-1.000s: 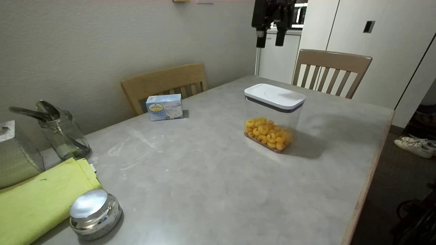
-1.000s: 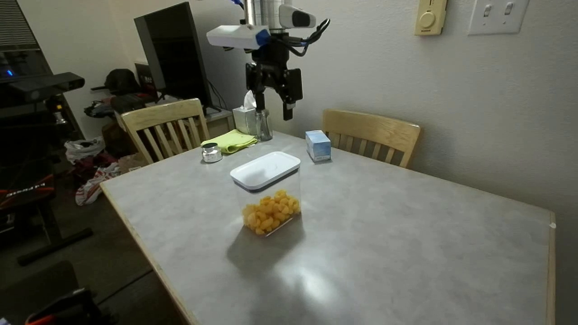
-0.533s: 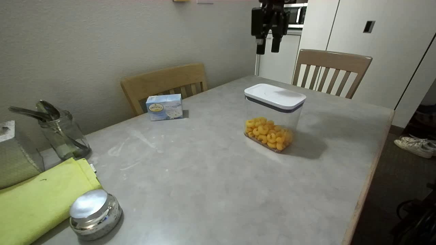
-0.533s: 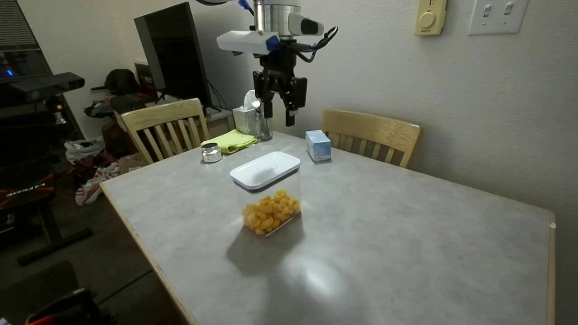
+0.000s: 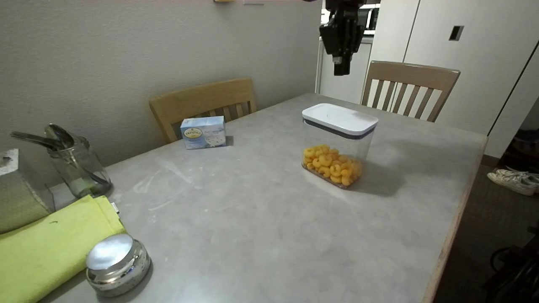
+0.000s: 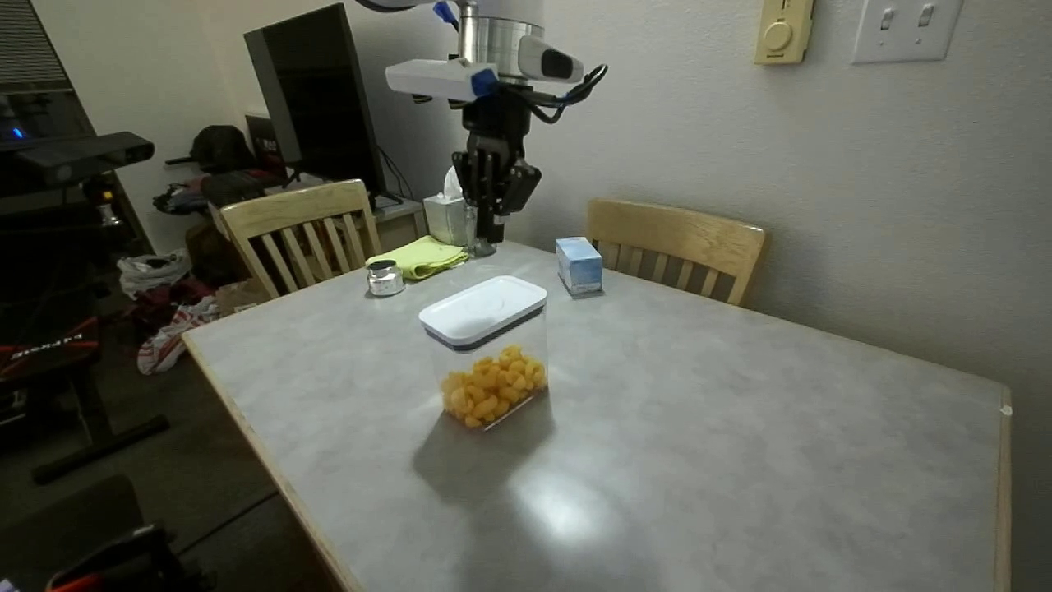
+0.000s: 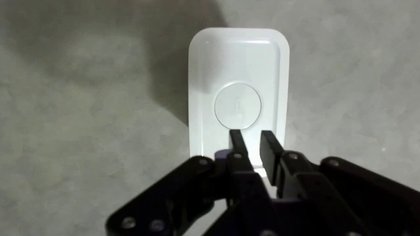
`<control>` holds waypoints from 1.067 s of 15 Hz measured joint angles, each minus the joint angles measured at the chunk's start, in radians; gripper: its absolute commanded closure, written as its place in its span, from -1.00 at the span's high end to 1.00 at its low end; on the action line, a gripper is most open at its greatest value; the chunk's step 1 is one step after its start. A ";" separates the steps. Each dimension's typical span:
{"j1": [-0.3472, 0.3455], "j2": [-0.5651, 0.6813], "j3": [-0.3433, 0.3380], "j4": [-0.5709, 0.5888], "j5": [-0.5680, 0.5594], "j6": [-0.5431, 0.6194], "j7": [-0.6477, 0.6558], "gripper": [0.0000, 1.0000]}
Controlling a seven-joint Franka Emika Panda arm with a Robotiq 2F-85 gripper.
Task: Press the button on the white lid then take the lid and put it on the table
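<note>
The white lid (image 5: 339, 118) sits flat on a clear container (image 6: 493, 378) of yellow food, which stands on the light grey table (image 6: 723, 460). In the wrist view the lid (image 7: 242, 62) lies beneath the fingers, its round button (image 7: 237, 105) at the centre, level or nearly so. My gripper (image 7: 251, 131) points downward with a narrow gap between its fingers and nothing held. The left fingertip overlaps the button's lower edge in that view. Both exterior views show the gripper (image 6: 491, 234) hanging above the lid, apart from it.
A blue tea box (image 5: 204, 132) stands near the wall side. At the far end in an exterior view are a silver jar (image 6: 385, 278), a yellow-green cloth (image 6: 421, 256) and a tissue box (image 6: 444, 218). A glass jar (image 5: 80, 168) holds cutlery. Wooden chairs (image 6: 682, 247) border the table.
The fingers have drawn together from wide apart to a narrow gap. The gripper has come lower and turned somewhat. The lid and container have not moved.
</note>
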 measured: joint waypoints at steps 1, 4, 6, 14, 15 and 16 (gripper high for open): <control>-0.002 0.000 0.000 -0.002 -0.003 -0.017 0.000 -1.00; -0.009 0.003 -0.001 -0.007 -0.008 -0.055 -0.018 -1.00; -0.012 0.014 -0.001 -0.007 -0.009 -0.067 -0.046 -1.00; -0.011 0.120 0.010 0.033 -0.036 -0.068 -0.066 -1.00; -0.011 0.134 0.013 0.043 -0.036 -0.068 -0.066 -1.00; -0.011 0.146 0.016 0.054 -0.035 -0.068 -0.066 -1.00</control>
